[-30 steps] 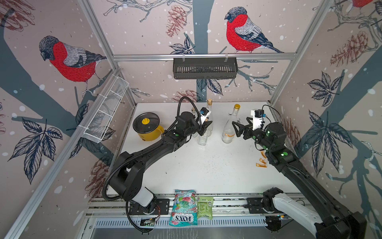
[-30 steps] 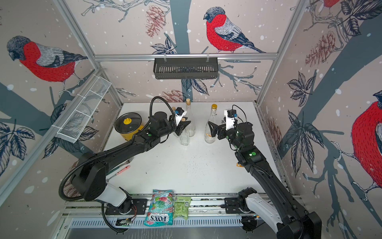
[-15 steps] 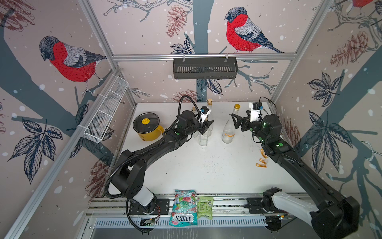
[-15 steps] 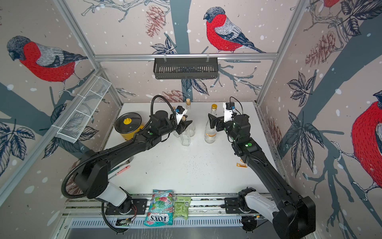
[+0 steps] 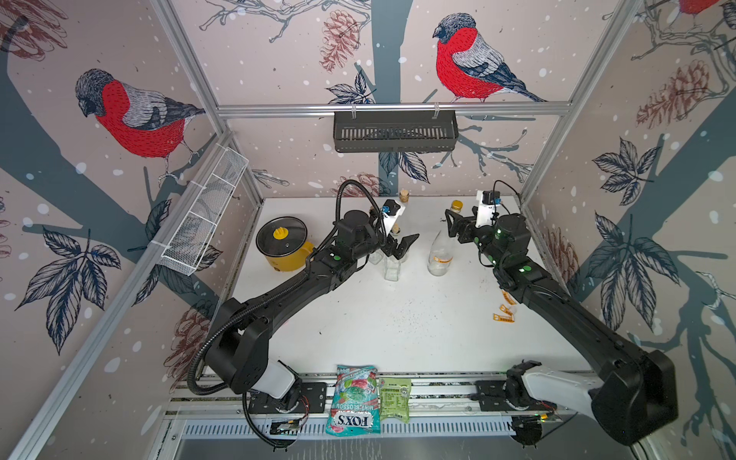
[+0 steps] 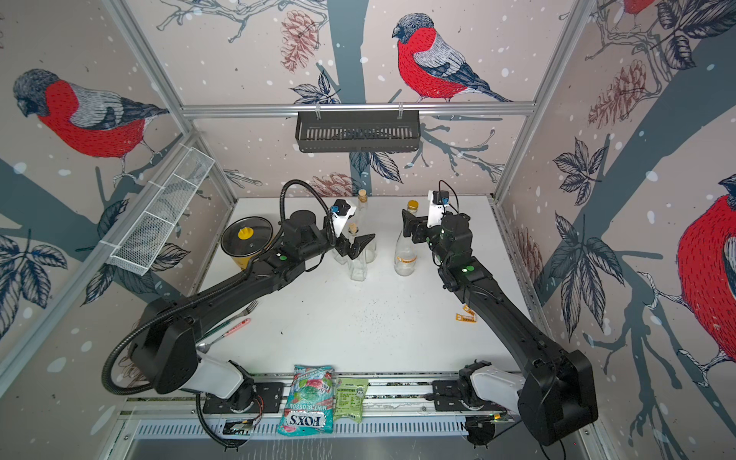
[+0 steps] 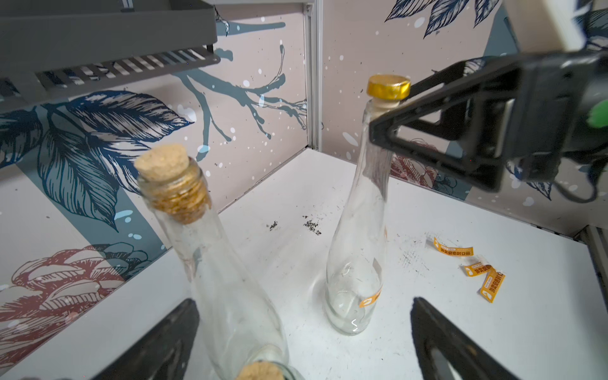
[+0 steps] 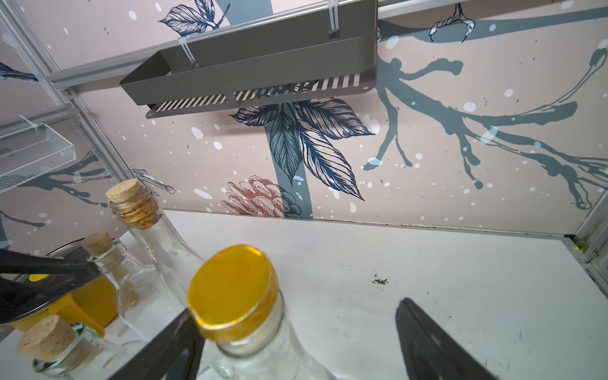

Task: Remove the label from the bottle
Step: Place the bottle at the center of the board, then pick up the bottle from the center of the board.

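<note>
The bottle [image 5: 439, 255] [image 6: 405, 255] is clear glass with a gold cap [image 8: 232, 289] and stands upright at the back of the table. A strip of orange label [image 7: 370, 300] [image 5: 442, 259] sticks low on its body. My right gripper [image 5: 449, 224] [image 6: 406, 225] [image 8: 296, 342] is open around the bottle's neck just under the cap. One finger [image 8: 171, 348] is close against the cap and the other stands well clear. My left gripper [image 5: 402, 247] [image 6: 358, 246] [image 7: 302, 342] is open wide above a small corked bottle [image 5: 392, 267], to the left of the labelled bottle, holding nothing.
A tall corked bottle [image 7: 171, 184] and another small one [image 5: 374, 257] crowd the left gripper. A yellow pot [image 5: 284, 249] stands further left. Peeled orange label pieces [image 5: 504, 312] lie under the right arm. Candy bags [image 5: 352, 400] sit at the front edge, cutlery [image 6: 235, 322] front left.
My left gripper has gone from shut to wide open at the small corked bottle. My right gripper has moved level from beside the bottle to its neck.
</note>
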Tool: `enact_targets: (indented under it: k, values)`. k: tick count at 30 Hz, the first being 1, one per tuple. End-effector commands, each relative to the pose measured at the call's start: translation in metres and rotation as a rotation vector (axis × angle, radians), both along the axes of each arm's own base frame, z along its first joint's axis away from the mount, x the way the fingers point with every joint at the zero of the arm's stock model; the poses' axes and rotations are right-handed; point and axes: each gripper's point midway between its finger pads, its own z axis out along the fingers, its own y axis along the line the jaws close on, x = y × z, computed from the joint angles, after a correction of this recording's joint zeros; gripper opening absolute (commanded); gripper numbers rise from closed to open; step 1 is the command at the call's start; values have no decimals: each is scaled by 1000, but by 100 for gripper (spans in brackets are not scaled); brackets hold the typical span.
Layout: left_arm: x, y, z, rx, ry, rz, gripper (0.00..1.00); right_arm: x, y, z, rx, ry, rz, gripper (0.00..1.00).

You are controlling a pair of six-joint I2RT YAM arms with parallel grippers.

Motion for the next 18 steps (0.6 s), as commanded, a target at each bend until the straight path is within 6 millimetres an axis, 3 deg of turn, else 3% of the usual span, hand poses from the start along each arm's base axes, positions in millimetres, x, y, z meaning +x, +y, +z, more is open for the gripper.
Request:
enact_targets:
  k: [1, 7, 9, 18]
  values:
    - [-11, 1, 13, -25, -19, -36, 99, 7, -2, 15, 21, -56, -35, 86]
    - [-31, 13, 21, -63, -17, -43, 99, 8, 7, 13, 3, -72, -29, 74]
    - [-37, 18, 28, -78, -27, -38, 99, 9, 12, 11, -11, -74, -21, 66]
    - [-66, 33, 17, -68, 17, -50, 99, -2, 31, 11, -81, -86, 36, 27]
